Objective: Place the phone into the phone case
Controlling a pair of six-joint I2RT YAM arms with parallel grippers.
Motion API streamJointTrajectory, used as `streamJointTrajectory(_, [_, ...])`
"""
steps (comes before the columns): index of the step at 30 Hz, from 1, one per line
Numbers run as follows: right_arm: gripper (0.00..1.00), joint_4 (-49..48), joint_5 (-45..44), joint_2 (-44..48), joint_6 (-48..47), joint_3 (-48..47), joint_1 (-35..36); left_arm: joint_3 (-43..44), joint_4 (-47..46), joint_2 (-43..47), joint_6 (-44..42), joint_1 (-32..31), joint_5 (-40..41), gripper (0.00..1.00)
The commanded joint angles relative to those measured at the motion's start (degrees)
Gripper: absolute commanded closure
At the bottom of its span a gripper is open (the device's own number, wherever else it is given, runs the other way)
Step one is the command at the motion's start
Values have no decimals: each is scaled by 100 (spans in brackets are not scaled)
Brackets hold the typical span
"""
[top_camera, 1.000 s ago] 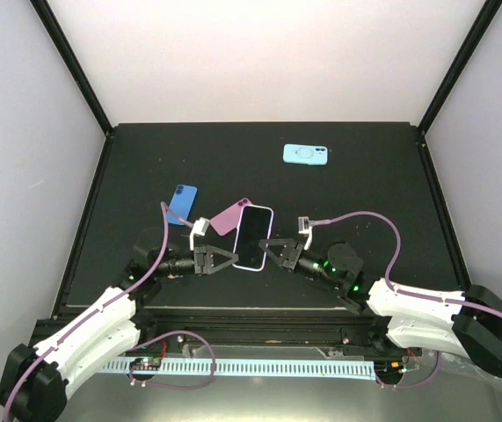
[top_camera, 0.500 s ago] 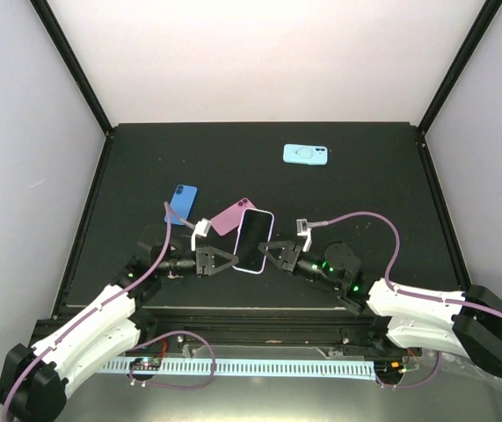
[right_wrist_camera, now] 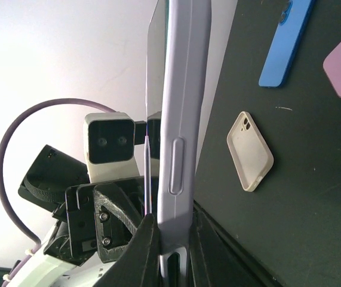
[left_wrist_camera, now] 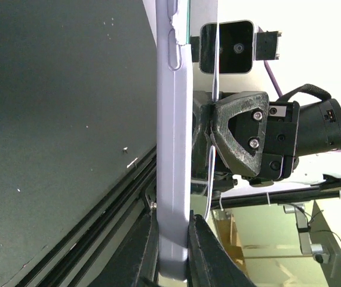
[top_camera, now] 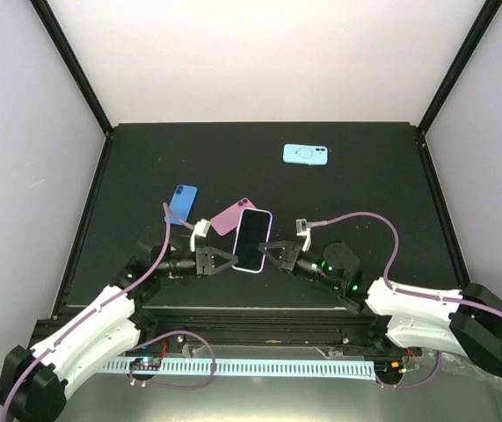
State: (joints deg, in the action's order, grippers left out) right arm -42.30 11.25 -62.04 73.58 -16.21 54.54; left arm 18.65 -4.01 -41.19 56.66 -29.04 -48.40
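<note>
A phone with a dark screen (top_camera: 252,237) sits inside the rim of a pale lavender phone case (top_camera: 243,266), held just above the black table near its front middle. My left gripper (top_camera: 231,257) is shut on the case's left edge, my right gripper (top_camera: 266,251) on its right edge. In the left wrist view the lavender case (left_wrist_camera: 173,149) runs up edge-on from between the closed fingers (left_wrist_camera: 201,257). The right wrist view shows the case's side (right_wrist_camera: 182,119), with its button, pinched between the fingers (right_wrist_camera: 143,245). Whether the phone is fully seated I cannot tell.
A blue case (top_camera: 182,202) and a pink case (top_camera: 229,216) lie just behind the held phone. A light blue case (top_camera: 306,155) lies at the back right. A cream case (right_wrist_camera: 249,150) lies on the table beside the left arm. Black frame rails edge the table.
The cased phone and both grippers have barely moved. Both grips still hold it.
</note>
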Motion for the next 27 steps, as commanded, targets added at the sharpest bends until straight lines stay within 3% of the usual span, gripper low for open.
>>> streamJointTrajectory(1, [96,-167,63,154,-226,-93,9,256,181,187,-192,-27,436,94])
streamJointTrajectory(2, [96,-69,43,183,-255,-101,-8,272,249,232,-217,-28,493,89])
streamJointTrajectory(5, [96,464,-9,341,-396,-164,-96,393,692,294,-423,-24,762,59])
streamJointTrajectory(8, [96,1091,-31,546,-600,-204,-237,541,1304,305,-689,-23,1159,36])
streamJointTrajectory(14, [95,2384,55,847,-1121,-265,-717,631,2093,346,-871,39,1992,5])
streamJointTrajectory(19, [95,3166,685,750,-1610,-340,-1553,723,2693,326,-921,245,2762,1])
streamJointTrajectory(27, [95,4670,1349,339,-2492,-710,-2655,723,3450,259,-650,844,3944,5])
